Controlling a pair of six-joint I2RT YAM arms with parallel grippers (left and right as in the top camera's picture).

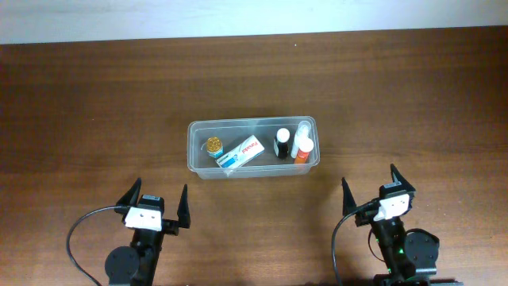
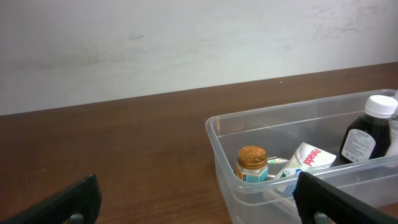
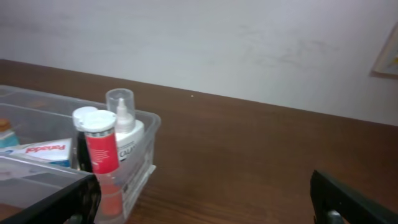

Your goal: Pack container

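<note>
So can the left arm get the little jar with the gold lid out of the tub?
Probably yes. The container has no lid, the gold-lidded jar stands at its left end nearest the open left pincer, and nothing covers it. The white box beside it may crowd one finger.

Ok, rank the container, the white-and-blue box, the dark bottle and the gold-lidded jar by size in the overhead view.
1. container
2. white-and-blue box
3. dark bottle
4. gold-lidded jar, only slightly smaller than the bottle
</note>
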